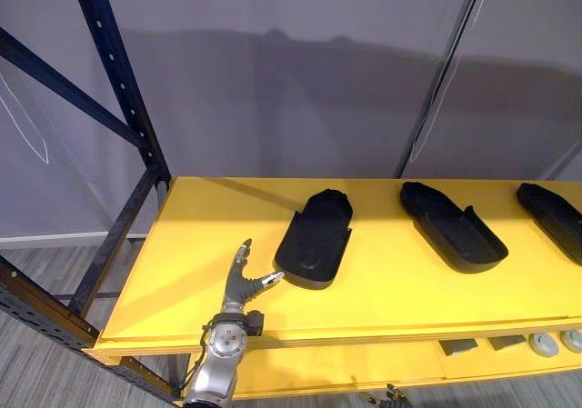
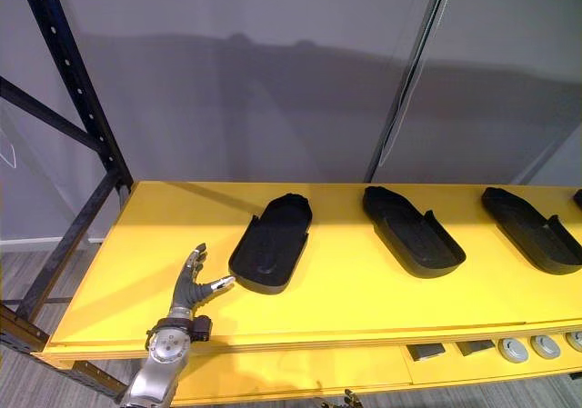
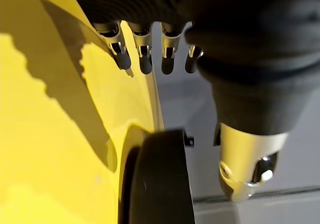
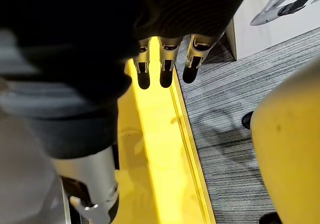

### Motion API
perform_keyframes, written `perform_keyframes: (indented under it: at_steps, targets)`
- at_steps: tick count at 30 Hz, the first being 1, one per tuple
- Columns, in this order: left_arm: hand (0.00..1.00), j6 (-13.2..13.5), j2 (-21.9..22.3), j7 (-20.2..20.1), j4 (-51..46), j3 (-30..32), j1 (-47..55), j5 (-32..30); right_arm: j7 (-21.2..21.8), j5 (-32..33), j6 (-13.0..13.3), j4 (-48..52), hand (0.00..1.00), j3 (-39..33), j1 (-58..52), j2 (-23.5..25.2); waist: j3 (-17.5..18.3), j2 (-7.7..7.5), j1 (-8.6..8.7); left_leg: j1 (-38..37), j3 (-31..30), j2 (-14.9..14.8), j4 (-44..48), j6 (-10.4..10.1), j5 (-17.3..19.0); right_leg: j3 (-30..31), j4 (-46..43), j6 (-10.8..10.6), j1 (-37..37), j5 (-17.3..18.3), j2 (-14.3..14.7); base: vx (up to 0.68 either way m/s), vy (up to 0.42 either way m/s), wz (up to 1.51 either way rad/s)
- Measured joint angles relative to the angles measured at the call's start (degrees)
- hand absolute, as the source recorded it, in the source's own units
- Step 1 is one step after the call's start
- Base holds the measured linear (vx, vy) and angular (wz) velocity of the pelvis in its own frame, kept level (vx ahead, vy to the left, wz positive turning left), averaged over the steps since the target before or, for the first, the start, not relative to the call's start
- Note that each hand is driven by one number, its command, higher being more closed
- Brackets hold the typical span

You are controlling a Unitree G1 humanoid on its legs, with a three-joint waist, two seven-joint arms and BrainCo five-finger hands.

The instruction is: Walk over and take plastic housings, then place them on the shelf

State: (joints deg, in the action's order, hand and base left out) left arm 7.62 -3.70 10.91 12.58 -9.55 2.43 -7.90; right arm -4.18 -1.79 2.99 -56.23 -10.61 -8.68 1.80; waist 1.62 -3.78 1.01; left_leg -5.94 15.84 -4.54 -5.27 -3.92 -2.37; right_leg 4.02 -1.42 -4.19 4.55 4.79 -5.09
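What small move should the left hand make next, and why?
Probably move the left hand right over the yellow shelf. Its fingers are straight and hold nothing, and the nearest black housing lies flat on the shelf, but this placement doesn't look done yet. The thumb tip is close to the housing's near end, so move right to nudge it straight.

You see the yellow shelf (image 1: 391,290) brightly lit, brightest toward its back left corner; a broad soft shadow bands the grey wall (image 1: 300,72), and the black housings (image 1: 316,240) show only faint sheen.
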Motion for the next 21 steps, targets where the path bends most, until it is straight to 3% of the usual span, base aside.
perform_keyframes:
  at_steps: [21]
  targets:
    - [0.00,-1.2,1.8,-5.1,-3.7,-10.3,0.8,2.2,0.0,-0.7,0.0,0.2,0.00,0.6,0.1,-0.1,0.0,-0.06,0.22,-0.1,0.4,-0.1,0.0,0.0,0.0,0.0,0.0,-0.1,0.0,-0.3,0.0,0.00,0.000,0.00]
